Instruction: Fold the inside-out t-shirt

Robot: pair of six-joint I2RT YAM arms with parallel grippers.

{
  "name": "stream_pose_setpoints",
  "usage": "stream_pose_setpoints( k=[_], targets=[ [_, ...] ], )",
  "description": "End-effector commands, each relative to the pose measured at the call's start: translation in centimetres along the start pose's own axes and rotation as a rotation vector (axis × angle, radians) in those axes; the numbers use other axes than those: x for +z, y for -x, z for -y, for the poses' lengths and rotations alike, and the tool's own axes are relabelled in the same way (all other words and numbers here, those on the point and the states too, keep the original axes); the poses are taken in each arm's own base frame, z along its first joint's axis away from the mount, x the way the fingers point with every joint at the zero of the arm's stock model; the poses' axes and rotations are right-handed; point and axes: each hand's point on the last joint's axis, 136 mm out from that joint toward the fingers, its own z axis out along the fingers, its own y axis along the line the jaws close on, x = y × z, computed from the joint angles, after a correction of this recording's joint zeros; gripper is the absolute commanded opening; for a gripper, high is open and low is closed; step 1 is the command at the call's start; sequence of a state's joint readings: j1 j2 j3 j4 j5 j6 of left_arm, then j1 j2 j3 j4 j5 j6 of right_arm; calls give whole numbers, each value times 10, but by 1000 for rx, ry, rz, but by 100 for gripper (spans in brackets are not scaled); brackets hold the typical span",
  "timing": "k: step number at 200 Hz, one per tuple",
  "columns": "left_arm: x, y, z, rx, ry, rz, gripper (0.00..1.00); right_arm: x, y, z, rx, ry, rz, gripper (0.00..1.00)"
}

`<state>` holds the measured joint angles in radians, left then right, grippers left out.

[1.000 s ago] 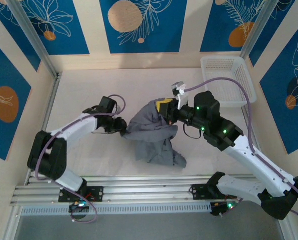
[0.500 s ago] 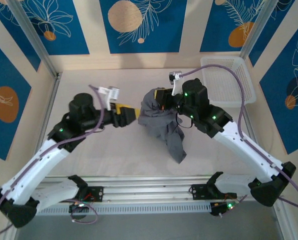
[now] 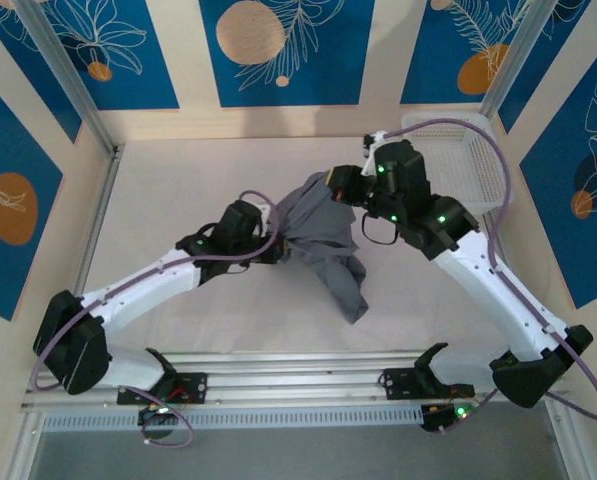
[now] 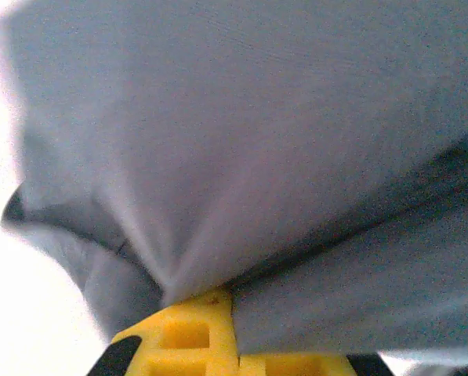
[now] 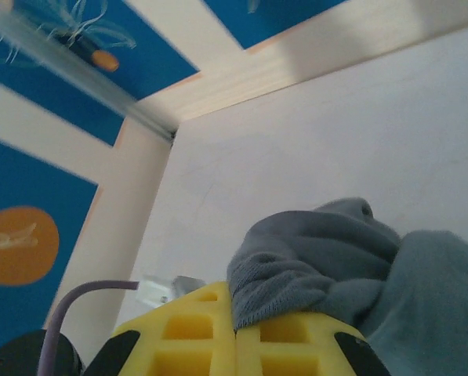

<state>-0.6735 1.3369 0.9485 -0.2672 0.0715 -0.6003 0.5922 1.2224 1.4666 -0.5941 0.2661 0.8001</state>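
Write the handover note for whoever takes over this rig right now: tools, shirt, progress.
The left tool is shut on the left edge of the plain dark grey cloth t-shirt.
The right tool is shut on the shirt's far top edge.
The shirt is bunched between the two tools mid-table, with a tail trailing toward the near edge. It is apart from the white plastic mesh basket at the far right.
Done: both grasps. No fold is made yet.
Left: spread it flat, then fold.
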Motion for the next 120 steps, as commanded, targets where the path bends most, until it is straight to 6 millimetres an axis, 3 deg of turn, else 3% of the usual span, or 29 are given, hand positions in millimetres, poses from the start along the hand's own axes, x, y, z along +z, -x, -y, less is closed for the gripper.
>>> stream_pose_setpoints(
  k=[1, 15, 32, 40, 52, 66, 88, 120],
  targets=[
    [-21, -30, -108, -101, 351, -43, 0, -68, 76, -7, 224, 55, 284, 0],
    [-38, -27, -130, -121, 384, -15, 0, -76, 81, -10, 220, 89, 295, 0],
    [-54, -15, -133, -137, 353, 27, 5, -68, 70, -20, 196, 158, 255, 0],
    [-58, -8, -125, -134, 300, 46, 13, -58, 60, -29, 162, 222, 217, 0],
    [-64, 3, -111, -121, 234, 70, 32, -39, 36, -35, 148, 266, 133, 0],
    [-73, 12, -102, -103, 217, 93, 46, -12, -7, -33, 130, 246, -23, 0],
    [-90, 22, -111, -101, 282, 127, 50, 21, -91, -39, 44, 248, -276, 0],
    [-98, 34, -86, -129, 142, 133, 55, 31, -204, -40, -220, 275, -532, 5]
  ],
)
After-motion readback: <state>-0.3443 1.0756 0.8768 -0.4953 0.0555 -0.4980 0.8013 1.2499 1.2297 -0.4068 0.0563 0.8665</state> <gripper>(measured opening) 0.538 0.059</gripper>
